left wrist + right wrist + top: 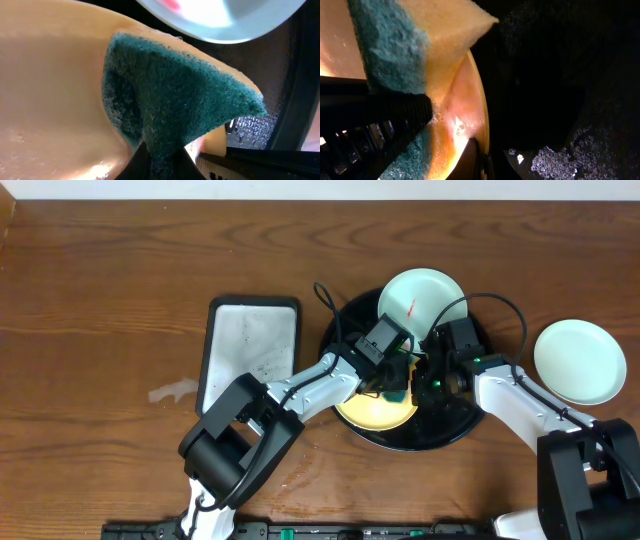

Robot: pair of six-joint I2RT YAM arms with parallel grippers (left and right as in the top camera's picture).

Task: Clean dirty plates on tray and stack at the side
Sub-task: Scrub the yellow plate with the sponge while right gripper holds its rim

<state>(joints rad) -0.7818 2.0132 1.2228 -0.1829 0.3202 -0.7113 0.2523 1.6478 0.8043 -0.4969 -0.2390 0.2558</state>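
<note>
Yellow plate [375, 415] in tray [452, 436], mid-scrub: left hand [159, 157] pinches sponge [185, 95], right hand [432, 383] grip unclear; next, stack beside tray.

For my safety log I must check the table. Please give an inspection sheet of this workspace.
Surface: brown wood table; wet smear at left.
Job's things: yellow plate and red-smeared mint plate on black tray; second mint plate on the table, right.
Clutter: silver tray.
Grippers: left pincer shut on green sponge, pressed on yellow plate; right pincer at that plate's rim, grip unclear.
Cables: black loops above the tray.
Surroundings: pale wall strip.
</note>
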